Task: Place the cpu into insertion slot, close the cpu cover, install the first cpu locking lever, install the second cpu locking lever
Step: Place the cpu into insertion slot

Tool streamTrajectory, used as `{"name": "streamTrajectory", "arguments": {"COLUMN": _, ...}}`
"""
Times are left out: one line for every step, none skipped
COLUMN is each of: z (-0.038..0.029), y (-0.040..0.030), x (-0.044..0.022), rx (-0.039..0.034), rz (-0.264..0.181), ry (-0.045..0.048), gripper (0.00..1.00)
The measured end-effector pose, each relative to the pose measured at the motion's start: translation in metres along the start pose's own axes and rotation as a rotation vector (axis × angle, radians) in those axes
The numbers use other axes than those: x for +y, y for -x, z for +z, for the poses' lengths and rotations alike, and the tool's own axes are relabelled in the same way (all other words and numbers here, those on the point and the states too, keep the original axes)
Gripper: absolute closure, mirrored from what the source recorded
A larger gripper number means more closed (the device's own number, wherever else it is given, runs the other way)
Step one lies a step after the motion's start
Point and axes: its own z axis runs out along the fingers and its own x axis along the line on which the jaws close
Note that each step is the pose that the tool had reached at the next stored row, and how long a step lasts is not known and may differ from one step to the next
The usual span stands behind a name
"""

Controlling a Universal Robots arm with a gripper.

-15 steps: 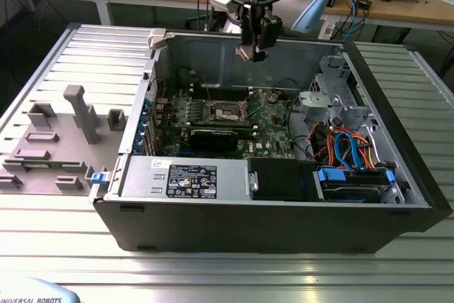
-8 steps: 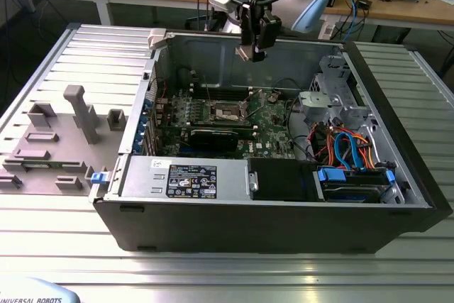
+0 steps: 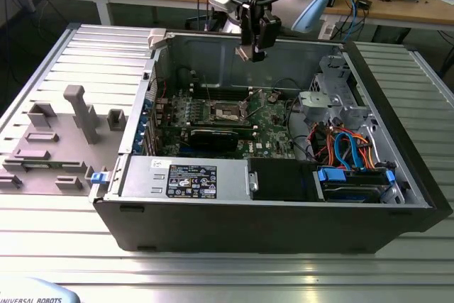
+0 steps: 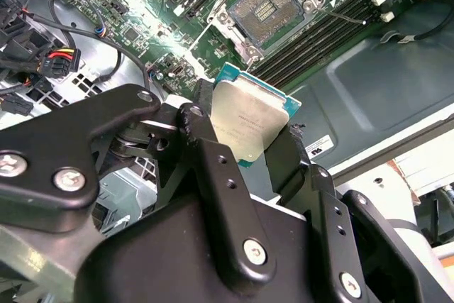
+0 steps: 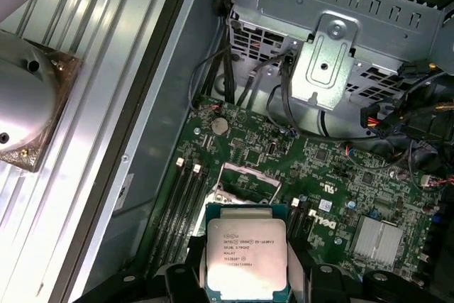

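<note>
Four steps make up the job, and none of them looks finished yet. The gripper [image 3: 252, 49] is clamped on the cpu [image 4: 248, 122], its black fingers [image 4: 206, 147] pressing opposite edges of the chip, whose dull silver top shows in both wrist views. In the exterior view it hangs high over the open computer case [image 3: 213, 225], well above the green circuit board [image 3: 273, 122]. The insertion slot [image 4: 264, 6] lies below, well apart from the chip, its dark centre bare (nothing is seated there). A thin wire lever [image 4: 339, 14] juts out beside it, unlatched as far as I can judge. The cpu cover [image 5: 234, 168] shows as a silver frame at the slot; whether it stands raised I cannot tell. Seating the chip, closing the cover and hooking both levers are all undone.
</note>
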Motion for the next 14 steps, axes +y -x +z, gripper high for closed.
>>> {"name": "streamTrajectory", "arguments": {"z": 0.0000, "y": 0.0000, "x": 0.0000, "rx": -0.0003, "rz": 0.003, "ry": 0.0000, "gripper": 0.46}}
{"name": "streamTrajectory", "arguments": {"z": 0.0002, "y": 0.0000, "x": 0.0000, "rx": -0.0009, "rz": 0.010, "ry": 0.0003, "gripper": 0.46}}
{"name": "streamTrajectory", "arguments": {"z": 0.0004, "y": 0.0000, "x": 0.0000, "rx": -0.0016, "rz": 0.019, "ry": 0.0005, "gripper": 0.46}}
{"name": "streamTrajectory", "arguments": {"z": 0.0008, "y": 0.0000, "x": 0.0000, "rx": -0.0038, "rz": 0.044, "ry": 0.0009, "gripper": 0.46}}
{"name": "streamTrajectory", "arguments": {"z": 0.0011, "y": 0.0000, "x": -0.0001, "rx": -0.0050, "rz": 0.057, "ry": 0.0011, "gripper": 0.46}}
{"name": "streamTrajectory", "arguments": {"z": 0.0016, "y": 0.0000, "x": -0.0001, "rx": -0.0062, "rz": 0.071, "ry": 0.0011, "gripper": 0.46}}
{"name": "streamTrajectory", "arguments": {"z": 0.0025, "y": 0.0000, "x": -0.0001, "rx": -0.0077, "rz": 0.089, "ry": 0.0006, "gripper": 0.46}}
{"name": "streamTrajectory", "arguments": {"z": 0.0031, "y": 0.0000, "x": -0.0003, "rx": -0.0085, "rz": 0.099, "ry": 0.0004, "gripper": 0.46}}
{"name": "streamTrajectory", "arguments": {"z": 0.0036, "y": -0.0001, "x": -0.0005, "rx": -0.0093, "rz": 0.110, "ry": 0.0003, "gripper": 0.46}}
{"name": "streamTrajectory", "arguments": {"z": 0.0046, "y": -0.0002, "x": -0.0009, "rx": -0.0104, "rz": 0.125, "ry": 0.0001, "gripper": 0.46}}
{"name": "streamTrajectory", "arguments": {"z": 0.0049, "y": -0.0003, "x": -0.0013, "rx": -0.0106, "rz": 0.129, "ry": 0.0000, "gripper": 0.46}}
{"name": "streamTrajectory", "arguments": {"z": 0.0051, "y": -0.0004, "x": -0.0017, "rx": -0.0109, "rz": 0.132, "ry": -0.0001, "gripper": 0.46}}
{"name": "streamTrajectory", "arguments": {"z": 0.0053, "y": -0.0006, "x": -0.0022, "rx": -0.0110, "rz": 0.133, "ry": -0.0006, "gripper": 0.46}}
{"name": "streamTrajectory", "arguments": {"z": 0.0054, "y": -0.0006, "x": -0.0024, "rx": -0.0109, "rz": 0.133, "ry": -0.0007, "gripper": 0.46}}
